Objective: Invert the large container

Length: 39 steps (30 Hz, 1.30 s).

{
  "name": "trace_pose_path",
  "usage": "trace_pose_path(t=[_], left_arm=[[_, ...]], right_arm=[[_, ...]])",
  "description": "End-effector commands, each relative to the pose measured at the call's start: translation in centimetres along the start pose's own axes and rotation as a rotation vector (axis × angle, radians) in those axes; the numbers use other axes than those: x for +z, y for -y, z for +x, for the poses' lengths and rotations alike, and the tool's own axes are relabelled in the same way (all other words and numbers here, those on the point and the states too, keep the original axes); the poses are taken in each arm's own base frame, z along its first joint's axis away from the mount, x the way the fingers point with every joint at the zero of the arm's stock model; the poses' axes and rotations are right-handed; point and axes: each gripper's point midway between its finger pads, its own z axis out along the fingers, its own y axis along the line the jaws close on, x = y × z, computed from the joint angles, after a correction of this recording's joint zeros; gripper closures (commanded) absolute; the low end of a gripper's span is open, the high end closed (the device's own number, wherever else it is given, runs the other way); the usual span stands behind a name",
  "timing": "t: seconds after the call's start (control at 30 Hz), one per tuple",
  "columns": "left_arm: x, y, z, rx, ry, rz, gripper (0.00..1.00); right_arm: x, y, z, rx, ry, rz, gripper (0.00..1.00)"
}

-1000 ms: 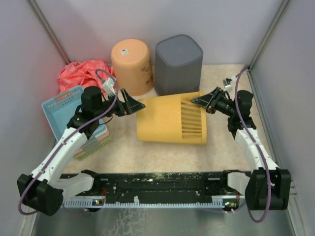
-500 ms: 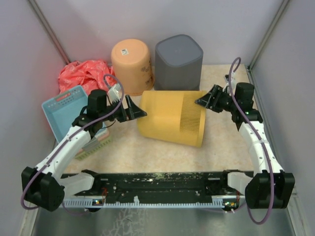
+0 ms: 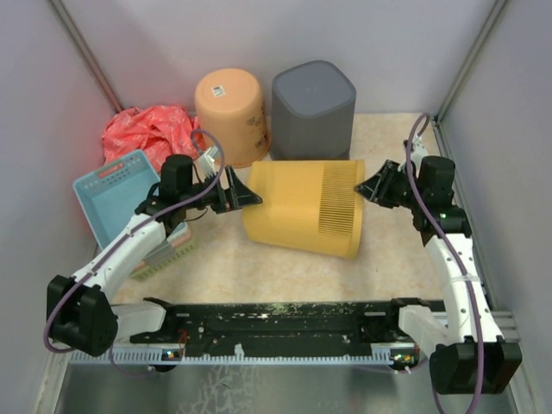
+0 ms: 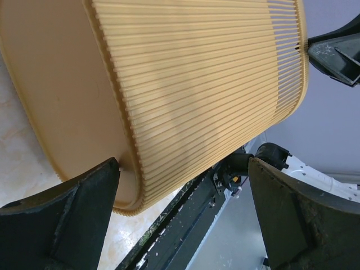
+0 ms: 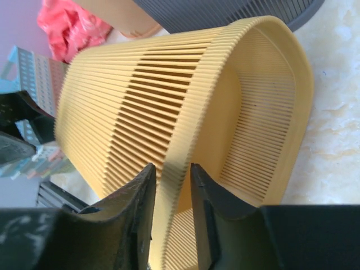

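Note:
The large container [image 3: 302, 207] is a yellow slatted bin on its side, mouth to the right, base to the left, tilted off the floor. My right gripper [image 3: 364, 185] is shut on its rim; in the right wrist view the jaws [image 5: 172, 166] straddle the rim wall of the bin [image 5: 140, 107]. My left gripper [image 3: 244, 195] is open at the bin's base. In the left wrist view its fingers [image 4: 84, 208] spread wide, one beside the base edge of the bin [image 4: 197, 79].
An upturned orange bucket [image 3: 231, 108] and a grey bin [image 3: 313, 102] stand just behind the yellow one. A red bag [image 3: 145, 129] and a blue basket [image 3: 112, 191] are at the left. The black rail [image 3: 276, 321] runs along the near edge. Walls close both sides.
The yellow bin has turned slightly. Both grippers have moved right; the right one keeps its hold on the rim.

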Motion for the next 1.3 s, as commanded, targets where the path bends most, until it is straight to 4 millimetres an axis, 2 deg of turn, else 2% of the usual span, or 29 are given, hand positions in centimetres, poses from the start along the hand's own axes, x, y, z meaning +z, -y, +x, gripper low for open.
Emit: trace_pose_path(t=[0.0,0.03,0.1,0.27,0.37,0.57,0.67,0.9,0.97,1.0,1.07,1.17,1.27], left_arm=[[0.0,1.8,-1.1,0.017,0.023,0.072,0.0],[0.0,1.9,-1.3,0.01,0.029,0.075,0.0],[0.1,2.3,-1.5,-0.005,0.031,0.092,0.0],[0.1,4.1,-2.2,-0.019,0.025,0.172,0.0],[-0.3,5.7,-3.0,-0.002,0.04,0.224,0.0],[-2.2,11.1,-4.7,0.047,0.059,0.439,0.0],[-2.8,13.0,-5.6,0.072,0.061,0.501,0.0],[-4.3,17.0,-7.7,0.144,0.087,0.621,0.0],[-4.1,17.6,-7.9,0.156,0.086,0.643,0.0],[-3.8,17.7,-7.8,0.155,0.078,0.647,0.0],[-2.6,17.5,-7.3,0.138,0.049,0.649,0.0],[-1.1,17.7,-6.2,0.113,0.004,0.678,0.0],[0.1,18.3,-5.1,0.1,-0.027,0.709,0.0]], right_arm=[[-1.2,-1.4,-1.5,-0.001,0.101,-0.029,0.77],[-1.2,-1.4,-1.6,0.002,0.109,-0.031,0.84],[-1.0,-1.3,-1.3,0.011,0.098,-0.038,0.92],[-0.2,-1.4,-0.3,0.05,0.056,-0.076,0.98],[0.0,-0.9,-0.2,0.065,0.069,-0.061,0.99],[0.5,-0.2,0.4,0.13,0.097,-0.057,1.0],[0.8,-0.1,0.9,0.189,0.129,-0.08,1.0],[1.5,0.4,2.5,0.436,0.224,-0.18,1.0],[1.5,0.7,3.1,0.519,0.263,-0.224,1.0],[1.8,1.3,3.8,0.567,0.273,-0.228,1.0],[1.8,1.9,4.2,0.624,0.305,-0.235,1.0],[1.8,2.6,4.4,0.629,0.32,-0.205,0.98],[2.0,3.2,4.7,0.609,0.31,-0.162,0.91]])
